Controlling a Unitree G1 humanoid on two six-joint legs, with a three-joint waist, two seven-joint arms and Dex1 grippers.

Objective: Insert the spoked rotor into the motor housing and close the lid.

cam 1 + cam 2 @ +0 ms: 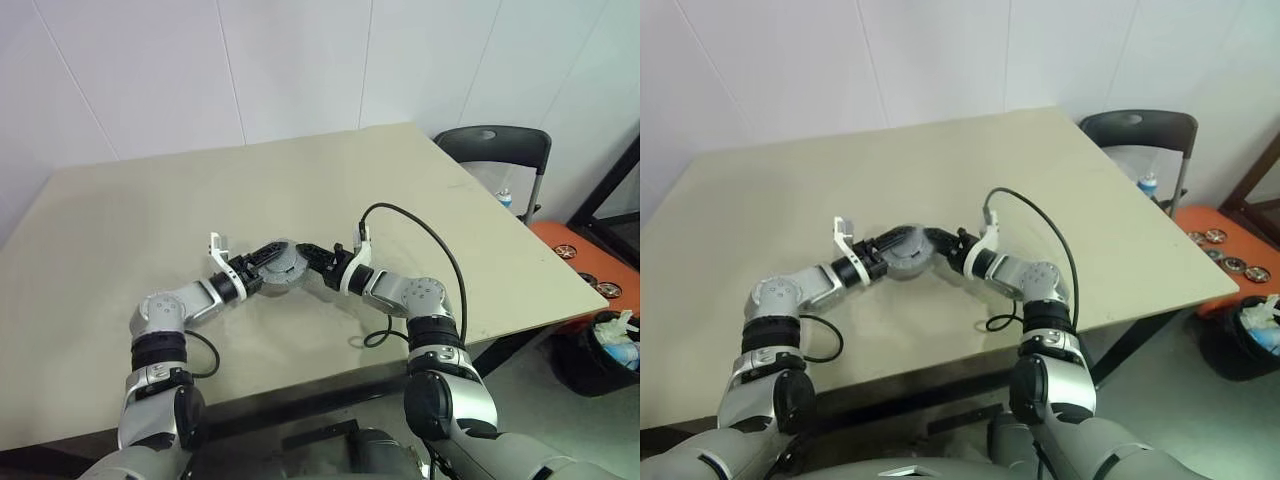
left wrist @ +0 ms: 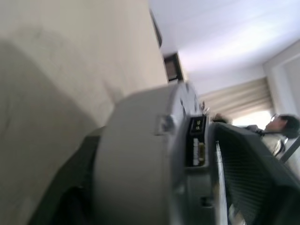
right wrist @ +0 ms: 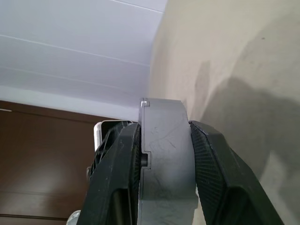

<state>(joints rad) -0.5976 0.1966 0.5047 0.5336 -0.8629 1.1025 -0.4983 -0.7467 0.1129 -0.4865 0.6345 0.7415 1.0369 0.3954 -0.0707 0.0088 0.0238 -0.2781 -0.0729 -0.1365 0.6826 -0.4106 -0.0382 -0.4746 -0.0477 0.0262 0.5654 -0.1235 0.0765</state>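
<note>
My two arms meet over the table (image 1: 120,210), a little in from its near edge and about midway along it. My right gripper (image 1: 316,254) comes in from the right with its two black fingers (image 3: 213,168) pressed flat against both faces of the motor housing (image 1: 283,268), so I have the grey round case pinched between them; in the right wrist view the fingers sit tight against the metal with no gap. The lid (image 3: 144,140) is folded down against the housing, a thin seam marking where the two meet. My left gripper (image 1: 263,257) reaches in from the left and is at the other side of the same housing, one dark finger (image 2: 253,173) lying just beside its lid face; its jaws are partly apart, and I cannot tell whether they have actually closed on the case. The housing is held roughly flat rather than on edge. Beyond my hands the table is bare to its far edge. Past the far right corner stands a dark chair (image 1: 495,150), and a person (image 2: 281,129) shows in the left wrist view
</note>
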